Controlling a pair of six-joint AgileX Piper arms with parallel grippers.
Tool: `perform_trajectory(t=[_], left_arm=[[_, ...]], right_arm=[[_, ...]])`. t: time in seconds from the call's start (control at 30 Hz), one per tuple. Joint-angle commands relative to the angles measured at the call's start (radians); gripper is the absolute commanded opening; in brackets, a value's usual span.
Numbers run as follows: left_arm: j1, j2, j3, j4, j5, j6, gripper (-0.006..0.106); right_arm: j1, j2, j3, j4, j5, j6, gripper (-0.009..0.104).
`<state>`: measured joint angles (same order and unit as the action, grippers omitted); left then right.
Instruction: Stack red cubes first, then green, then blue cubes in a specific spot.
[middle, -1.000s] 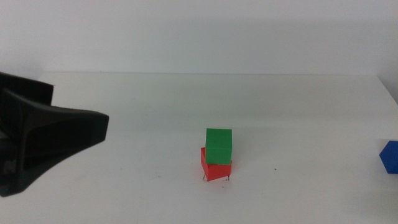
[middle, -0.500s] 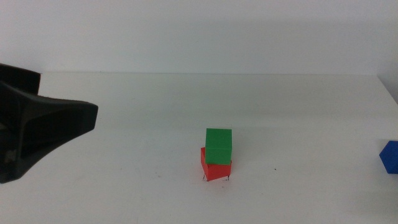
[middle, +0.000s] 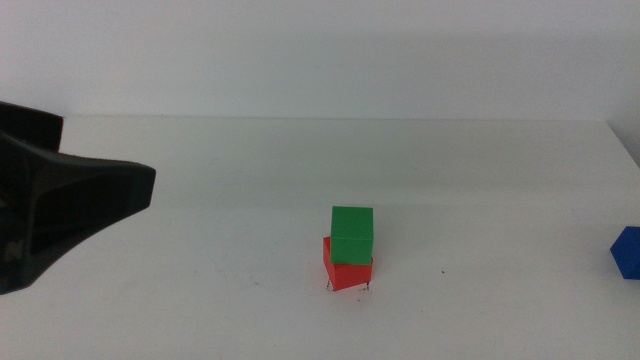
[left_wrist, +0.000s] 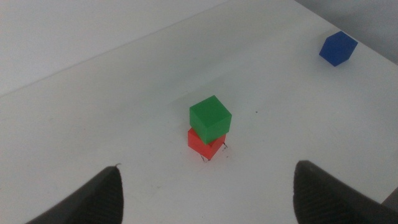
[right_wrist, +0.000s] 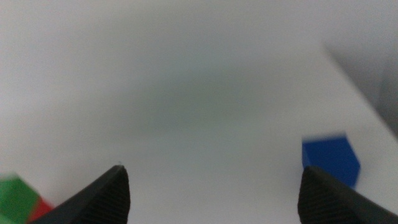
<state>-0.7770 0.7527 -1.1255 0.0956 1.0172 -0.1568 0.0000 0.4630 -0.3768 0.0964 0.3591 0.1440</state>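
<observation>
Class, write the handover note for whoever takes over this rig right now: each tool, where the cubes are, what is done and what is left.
Left tool: open, empty, raised off to the left of the stack.
Right tool: open, empty, out of the middle view, the blue cube ahead of it.
Red cube sits on the marked spot; green cube rests on it, slightly offset.
Blue cube lies alone at the table's right edge.
Done: red, green. Left: blue on top.

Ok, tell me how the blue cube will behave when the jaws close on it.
The blue cube looks solid with flat matte faces, so it should probably stay rigid and grip without slipping. Sitting flat on the table, it's unlikely to roll; a push would likely slide it. It looks small, so probably light.
</observation>
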Motion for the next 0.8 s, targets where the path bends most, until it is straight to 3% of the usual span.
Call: perform_trajectory(t=[0.0,0.2,0.4,0.53,0.77], left_arm=[[-0.001,-0.007,-0.004,0.001,-0.005,-0.001,0.094],[-0.001,-0.011,-0.004,0.001,-0.005,-0.001,0.094],[-0.001,-0.011,-0.004,0.001,-0.005,-0.001,0.094],[-0.001,-0.011,-0.004,0.001,-0.005,-0.001,0.094],[-0.001,-0.011,-0.004,0.001,-0.005,-0.001,0.094]], right_arm=[[-0.001,0.191,-0.14,-0.042,0.204,-0.014,0.093],[-0.001,0.542,-0.33,-0.067,0.368,-0.03,0.093],[-0.006,0.751,-0.402,-0.106,0.39,-0.06,0.093],[-0.08,0.883,-0.551,-0.096,0.487,-0.076,0.093],[-0.238,1.099,-0.722,-0.096,0.507,-0.198,0.093]])
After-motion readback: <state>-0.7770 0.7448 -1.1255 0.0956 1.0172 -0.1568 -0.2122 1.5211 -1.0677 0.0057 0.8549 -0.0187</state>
